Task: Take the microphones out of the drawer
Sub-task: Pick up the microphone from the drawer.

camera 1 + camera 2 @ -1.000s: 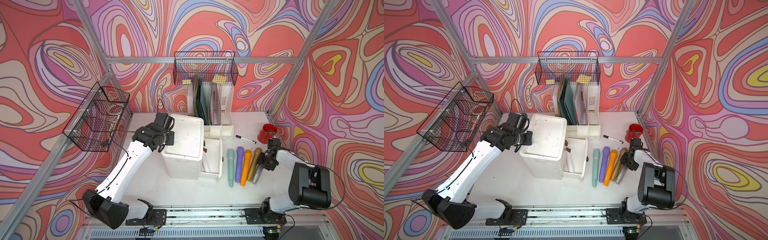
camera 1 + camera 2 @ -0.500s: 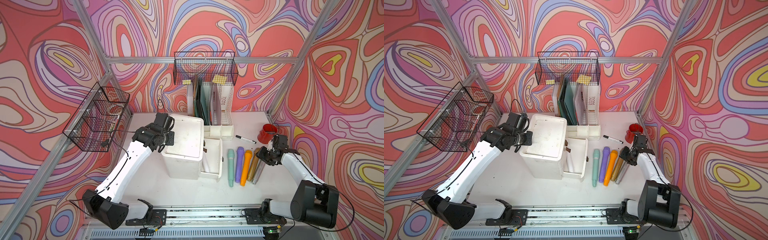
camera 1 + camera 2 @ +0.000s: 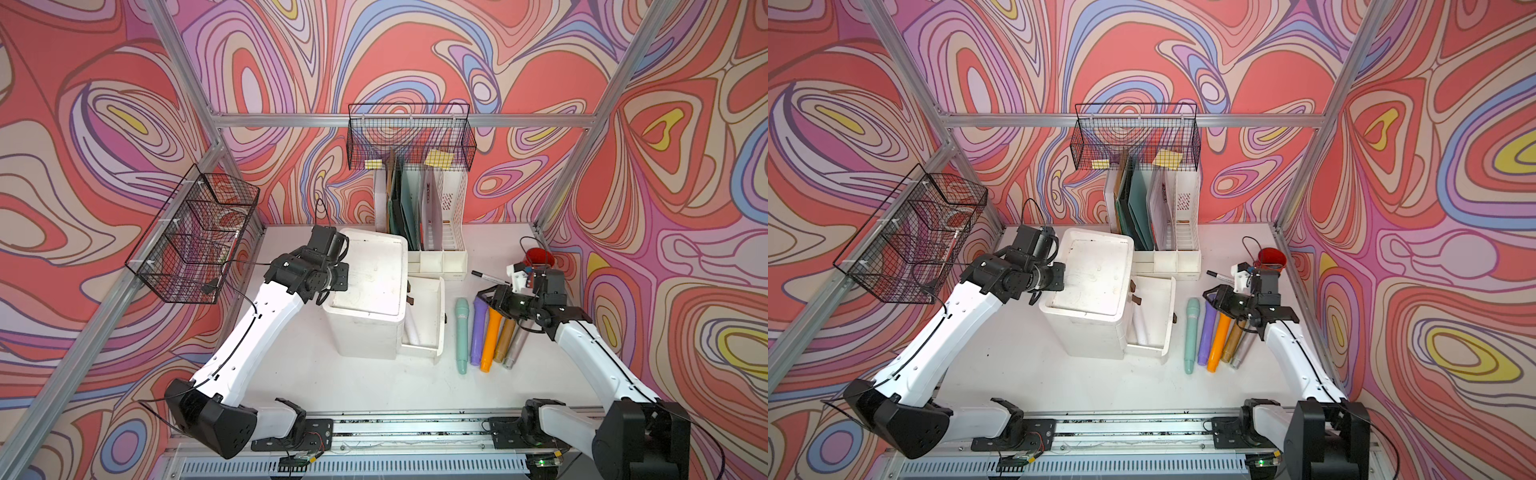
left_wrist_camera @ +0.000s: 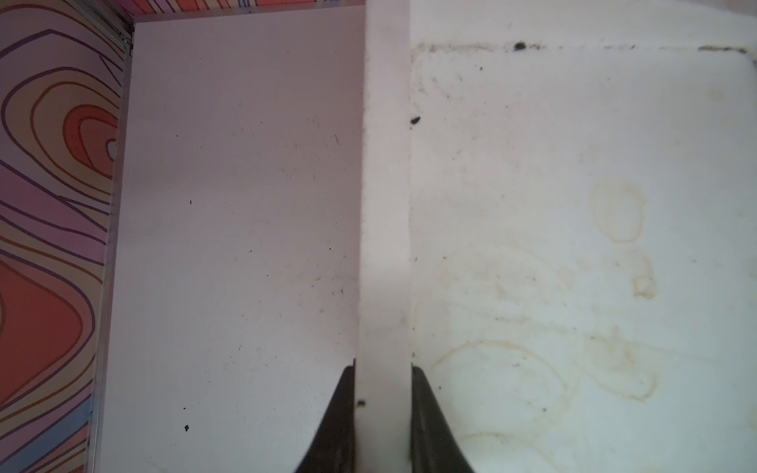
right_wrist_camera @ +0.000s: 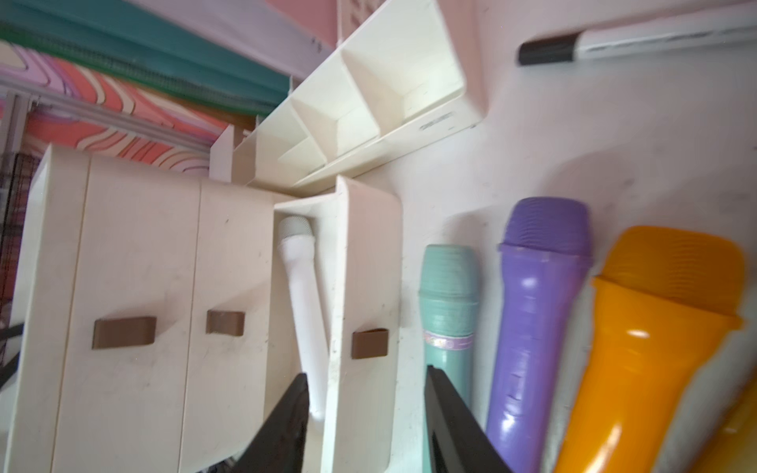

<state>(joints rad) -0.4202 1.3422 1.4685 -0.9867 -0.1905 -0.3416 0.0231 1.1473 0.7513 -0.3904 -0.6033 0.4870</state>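
My left tool [image 4: 383, 364] clamps the cabinet [image 4: 573, 164]; right tool [image 5: 365, 370], nearer, gapes empty; mic [image 5: 301, 307] lies ahead in the drawer [image 5: 368, 245], lengthwise away.

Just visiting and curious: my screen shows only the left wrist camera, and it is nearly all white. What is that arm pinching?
Observer: That white strip is the top rim of a drawer unit. The left gripper is shut on it.
Visitor: Is any drawer open?
Observer: The lowest drawer is pulled out, and a white microphone lies in it.
Visitor: And the other arm?
Observer: The right gripper is open and empty, over the heads of the coloured microphones that lie side by side on the table.
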